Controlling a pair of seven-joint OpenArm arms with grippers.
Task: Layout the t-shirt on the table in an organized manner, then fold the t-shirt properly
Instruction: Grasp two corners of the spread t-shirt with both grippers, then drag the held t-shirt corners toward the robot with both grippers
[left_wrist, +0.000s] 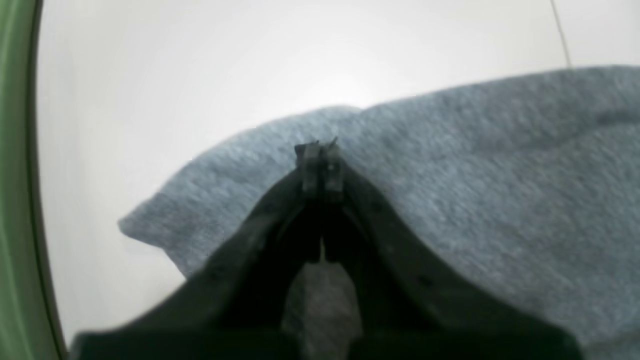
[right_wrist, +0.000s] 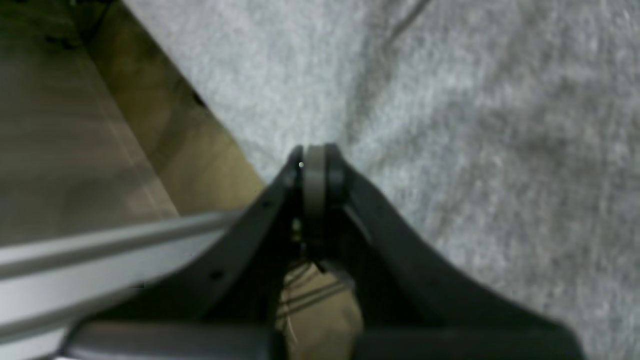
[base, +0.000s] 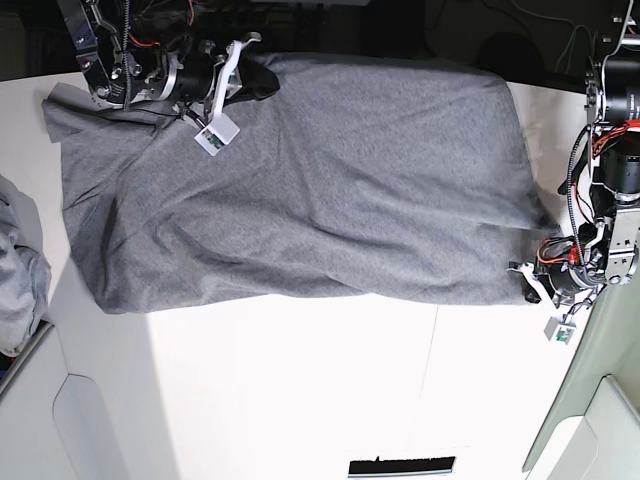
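Note:
The heather-grey t-shirt lies spread across the far half of the white table, with creases near its left sleeve. At the shirt's far edge my right gripper is shut; the right wrist view shows its jaws pinching a strip of grey t-shirt cloth. My left gripper sits at the shirt's near right corner. In the left wrist view its tips are shut against the t-shirt, apparently on cloth.
A paler bluish-grey bundle of cloth lies at the table's left edge. A thin dark seam crosses the tabletop, and a black strip lies at its near edge. Past the far edge are a metal rail and floor.

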